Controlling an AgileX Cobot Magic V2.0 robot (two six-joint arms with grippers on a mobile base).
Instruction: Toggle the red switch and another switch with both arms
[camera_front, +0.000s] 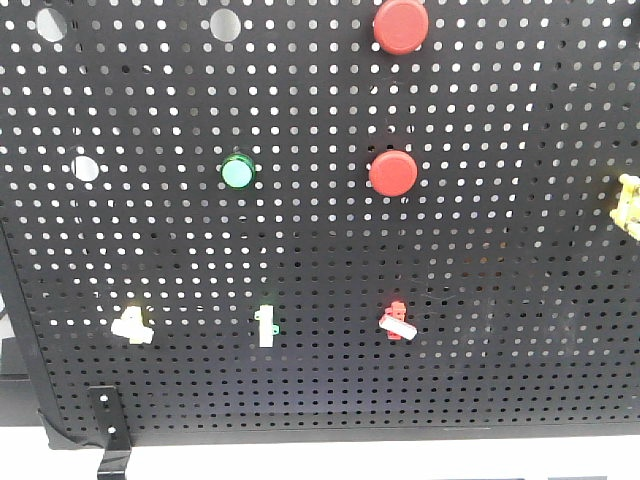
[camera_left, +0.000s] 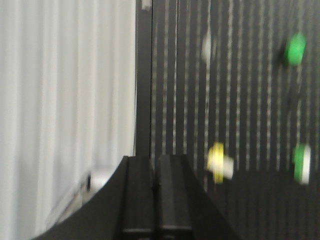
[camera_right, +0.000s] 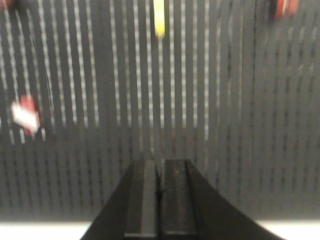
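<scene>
The red switch (camera_front: 397, 323), small with a white lever tip, sits low on the black pegboard (camera_front: 480, 300), right of centre. The pale-yellow switch (camera_front: 132, 325) is in the same row at the left. No arm shows in the front view. In the left wrist view my left gripper (camera_left: 155, 160) is shut with nothing in it, and the yellow switch (camera_left: 219, 162) lies to its right, apart from it. My right gripper (camera_right: 160, 163) is also shut and holds nothing. The red switch (camera_right: 26, 115) is blurred, up and far to its left.
A slim white-and-green switch (camera_front: 266, 326) sits between the two toggles. Above are a green button (camera_front: 238, 171) and two big red push-buttons (camera_front: 393, 172) (camera_front: 400, 25). A yellow piece (camera_front: 628, 205) hangs at the right edge. The board's left frame (camera_left: 143, 75) borders a white curtain.
</scene>
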